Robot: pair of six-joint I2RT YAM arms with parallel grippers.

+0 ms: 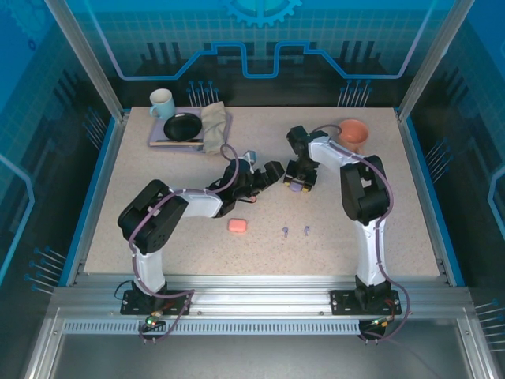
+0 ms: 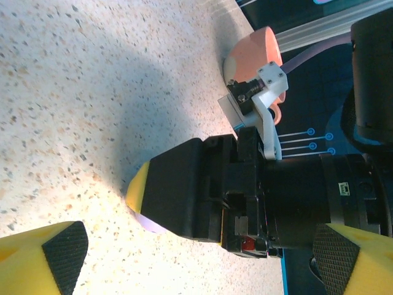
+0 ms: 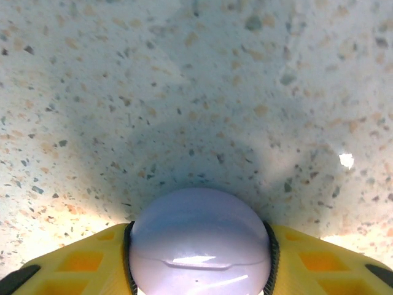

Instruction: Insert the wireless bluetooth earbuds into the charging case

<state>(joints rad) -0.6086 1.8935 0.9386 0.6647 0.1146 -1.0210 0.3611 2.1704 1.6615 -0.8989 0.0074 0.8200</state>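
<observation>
From above, my left gripper (image 1: 267, 171) hangs just beside my right gripper (image 1: 298, 183), jaws spread wide and aimed at it. My right gripper stands over the lilac charging case (image 1: 296, 189), which sits between its fingertips. One lilac earbud (image 1: 285, 230) and a second lilac earbud (image 1: 306, 230) lie on the table (image 1: 337, 229), toward my bases from the right gripper, apart from it and outside the case. A pink case (image 1: 237, 225) lies toward my bases from the left gripper.

At my left wrist, my pads (image 2: 61, 249) stand far apart, gripping nothing. Ahead of them is the right gripper's black body, with a sliver of the lilac case under its yellow tip. A salmon cup (image 2: 255, 52) stands beyond it.

At my right wrist, my yellow fingers (image 3: 80, 264) pinch the lilac case from both sides, and a seam crosses its rounded shell.
</observation>
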